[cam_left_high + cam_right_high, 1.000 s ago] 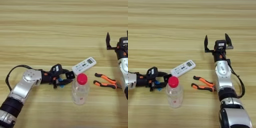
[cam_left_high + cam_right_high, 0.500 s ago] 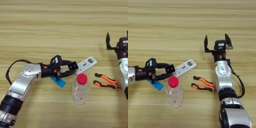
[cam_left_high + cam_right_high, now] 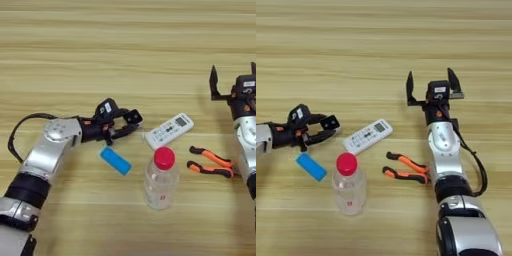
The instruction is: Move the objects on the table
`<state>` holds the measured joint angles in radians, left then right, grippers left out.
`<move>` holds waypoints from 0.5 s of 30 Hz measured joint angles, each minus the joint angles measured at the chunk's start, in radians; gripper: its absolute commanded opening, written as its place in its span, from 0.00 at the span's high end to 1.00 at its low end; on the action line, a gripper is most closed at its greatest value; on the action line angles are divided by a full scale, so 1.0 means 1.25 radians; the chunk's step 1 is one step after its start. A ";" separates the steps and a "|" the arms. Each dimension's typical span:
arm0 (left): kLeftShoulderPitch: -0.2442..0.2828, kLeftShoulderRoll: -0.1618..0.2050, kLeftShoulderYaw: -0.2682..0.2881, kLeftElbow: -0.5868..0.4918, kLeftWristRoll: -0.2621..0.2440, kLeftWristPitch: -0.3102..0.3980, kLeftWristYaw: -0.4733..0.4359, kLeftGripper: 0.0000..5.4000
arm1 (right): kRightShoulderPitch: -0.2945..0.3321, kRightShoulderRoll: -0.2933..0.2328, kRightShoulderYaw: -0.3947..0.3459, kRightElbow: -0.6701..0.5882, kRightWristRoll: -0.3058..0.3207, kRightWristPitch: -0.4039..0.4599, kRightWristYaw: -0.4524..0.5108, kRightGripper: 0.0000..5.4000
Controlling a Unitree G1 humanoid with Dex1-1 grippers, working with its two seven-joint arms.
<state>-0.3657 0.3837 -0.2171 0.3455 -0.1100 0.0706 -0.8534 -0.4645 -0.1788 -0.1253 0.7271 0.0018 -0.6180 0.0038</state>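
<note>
Nothing clamped in left pincer [image 3: 129,124] | right pincer [image 3: 432,86] apart | no legible writing

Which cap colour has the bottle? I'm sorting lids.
Red cap on the bottle; clearest in right eye view.

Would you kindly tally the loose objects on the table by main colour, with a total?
Blue: 1, the flat bar
White: 1, the remote control
Orange: 1, the pliers
Clear with red cap: 1, the bottle
Total: 4
</note>
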 measured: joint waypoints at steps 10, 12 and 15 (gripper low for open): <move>-0.021 -0.003 0.000 0.121 0.046 -0.067 0.019 0.56 | 0.000 0.000 0.000 0.000 0.000 0.000 0.000 0.00; -0.026 -0.003 0.000 0.136 0.054 -0.076 0.023 0.56 | 0.000 0.000 0.000 0.000 0.000 0.000 0.000 0.00; -0.032 -0.003 0.000 0.155 0.060 -0.099 0.028 0.56 | 0.000 0.000 0.000 0.000 -0.001 0.000 -0.001 0.00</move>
<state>-0.4062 0.3798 -0.2170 0.5396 -0.0355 -0.0530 -0.8179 -0.4645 -0.1786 -0.1252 0.7269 0.0008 -0.6179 0.0029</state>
